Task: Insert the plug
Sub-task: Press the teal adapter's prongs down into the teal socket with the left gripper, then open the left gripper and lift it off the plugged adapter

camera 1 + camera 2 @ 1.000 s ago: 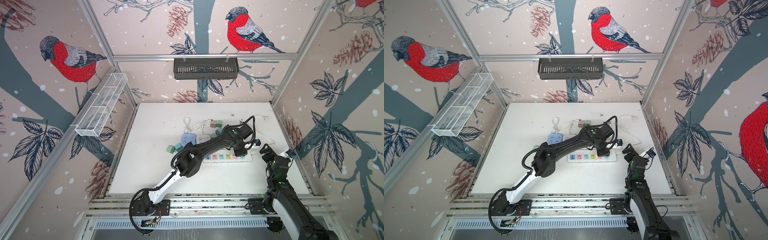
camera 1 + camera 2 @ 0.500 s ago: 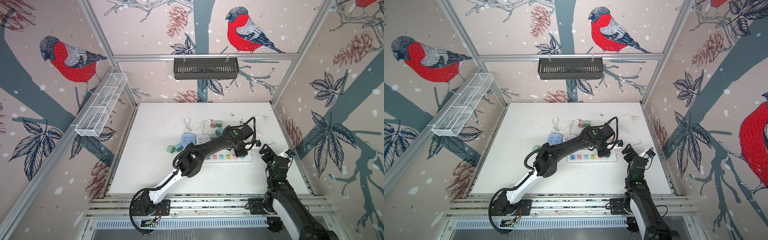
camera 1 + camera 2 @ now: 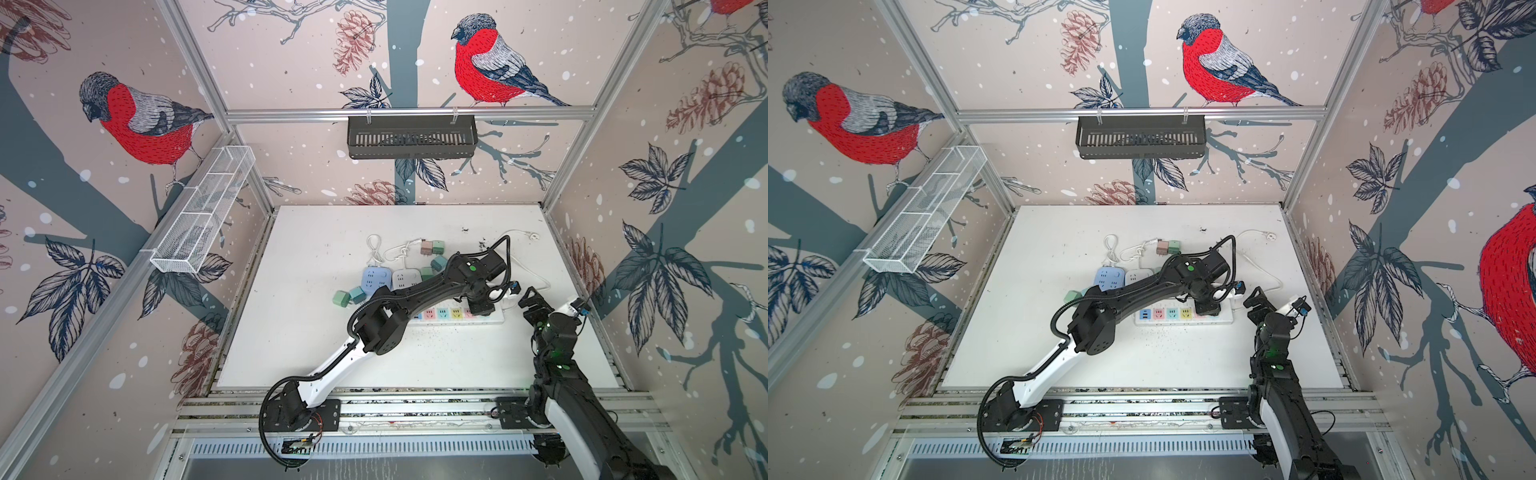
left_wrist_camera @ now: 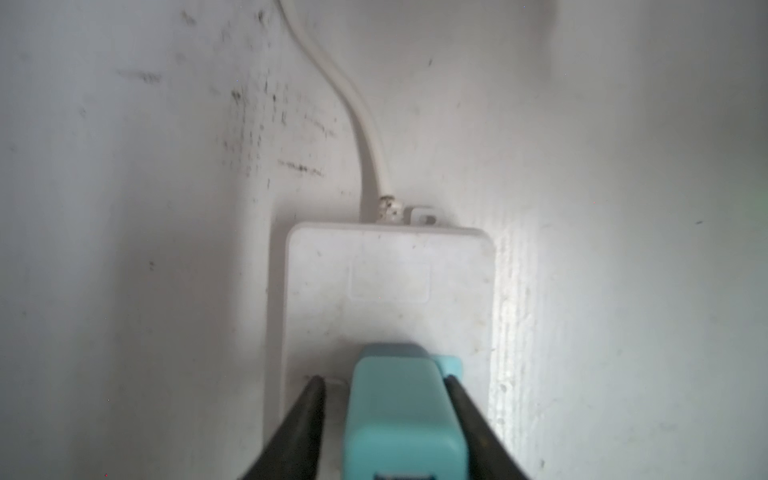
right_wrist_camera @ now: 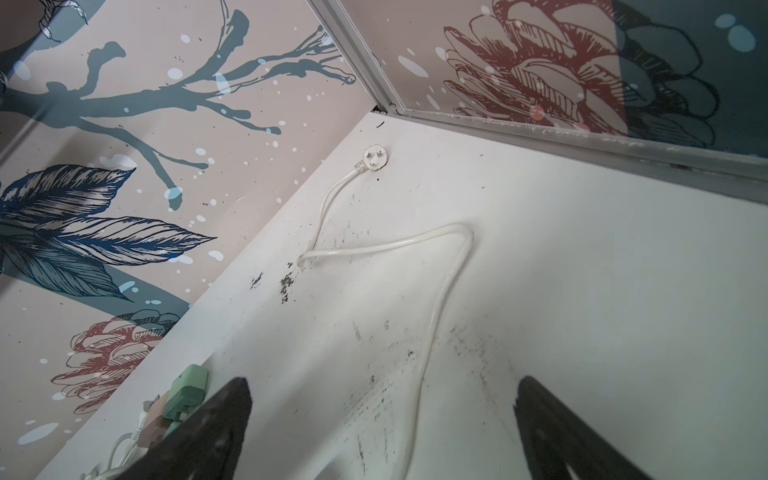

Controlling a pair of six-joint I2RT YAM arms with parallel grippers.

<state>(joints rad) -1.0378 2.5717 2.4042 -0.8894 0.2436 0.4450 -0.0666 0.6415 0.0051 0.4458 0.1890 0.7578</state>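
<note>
A teal plug [image 4: 399, 407] stands upright in the white power strip [image 4: 390, 282], near the end where its cord [image 4: 361, 124] leaves. My left gripper [image 4: 383, 380] straddles the plug with its jaws open: a gap shows on one side, and the other finger lies close against it. In both top views the left gripper [image 3: 482, 307] [image 3: 1207, 307] hangs over the right end of the strip [image 3: 449, 315] [image 3: 1175, 314] and hides the plug. My right gripper [image 3: 530, 301] [image 5: 382, 386] is open and empty, just right of the strip, above the table.
Behind the strip lie a blue socket cube [image 3: 376, 279], a white one [image 3: 404, 279], green adapters [image 3: 349, 296] and a pink and green pair [image 3: 432, 247]. The strip's cord ends in a white plug [image 5: 375, 158] at the back right. A black basket [image 3: 411, 137] hangs on the back wall.
The left jaws have parted from the teal plug, which stays standing in the strip. My left arm has sunk slightly; the right has not visibly shifted.
</note>
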